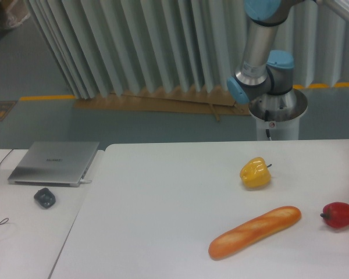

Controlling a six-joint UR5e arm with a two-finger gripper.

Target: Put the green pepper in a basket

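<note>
In the single camera view, the arm [262,52] is seen rising from its base beyond the far edge of the white tabletop [163,203]; its jaws are out of frame, and neither a green pepper nor a basket can be seen; a yellow pepper [255,172] lies at the right, a bread loaf [255,232] nearer, a red pepper [339,214] right of the loaf; a closed laptop [54,162] rests far left, a dark mouse [45,198] just in front of it.

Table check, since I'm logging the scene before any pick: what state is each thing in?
Yellow pepper: lying on the table, untouched.
Red pepper: lying near the right edge, untouched.
Baguette: lying flat, diagonal.
Laptop: lid closed, on the side table.
Arm: raised behind the table; gripper out of view.
Green pepper, basket: not in view.
</note>
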